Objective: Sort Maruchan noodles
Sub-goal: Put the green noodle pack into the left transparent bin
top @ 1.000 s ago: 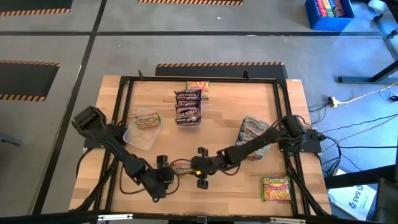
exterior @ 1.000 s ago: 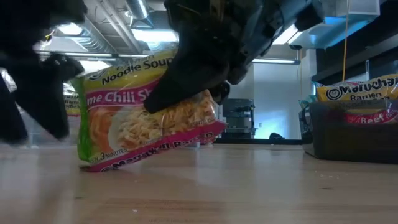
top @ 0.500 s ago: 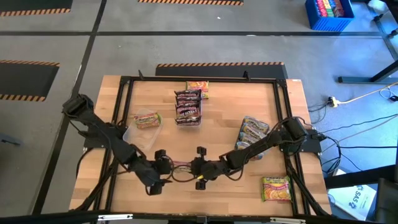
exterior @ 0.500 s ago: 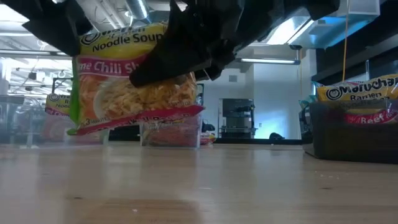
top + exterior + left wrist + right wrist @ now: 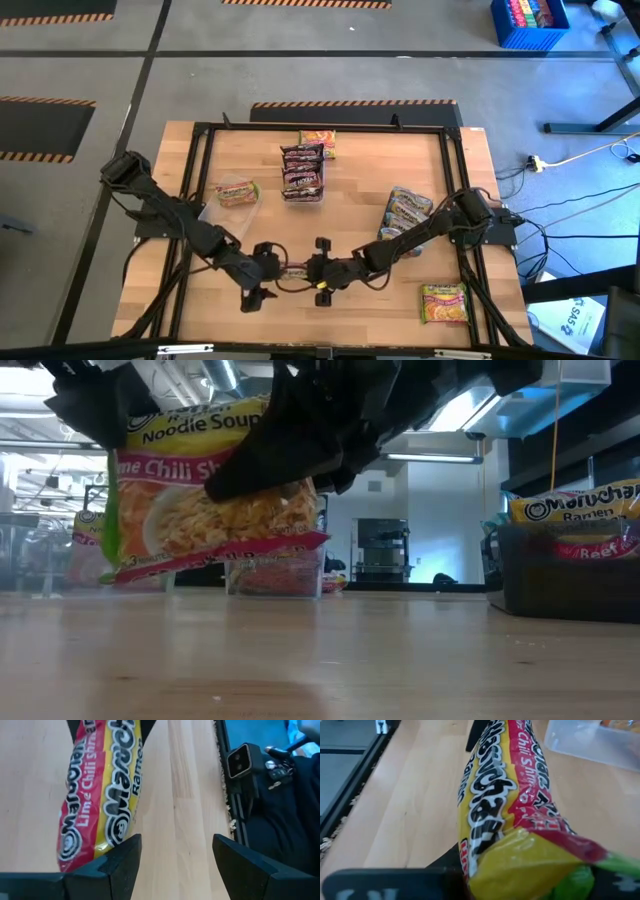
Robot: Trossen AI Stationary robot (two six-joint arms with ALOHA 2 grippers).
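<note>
- High view is showing the left gripper (image 5: 262,283) hanging over the near middle of the wooden table (image 5: 350,190), just left of a Lime Chili Shrimp packet (image 5: 293,272).
- Left wrist view is showing the left gripper's fingers (image 5: 120,865) standing spread apart, with one end of the packet (image 5: 102,795) lying ahead of one finger; contact between the two cannot be told.
- Low view is showing that packet (image 5: 200,510) hanging clear of the tabletop, tilted, with its lower edge in the air.
- Right gripper (image 5: 318,282) is sitting just right of the same packet, and the right wrist view is showing its jaws pinching the packet's crimped end (image 5: 520,850).
- Farther back on the left, a pink-orange packet (image 5: 237,191) is lying in a clear bin (image 5: 227,218).
- At the back middle, dark maroon packets (image 5: 303,172) are lying stacked, with an orange-red packet (image 5: 318,140) just behind them.
- On the right side, a stack of light blue packets (image 5: 408,210) is lying partly under the right arm.
- At the near right corner, a yellow-pink packet (image 5: 444,302) is lying flat, well apart from both grippers.
</note>
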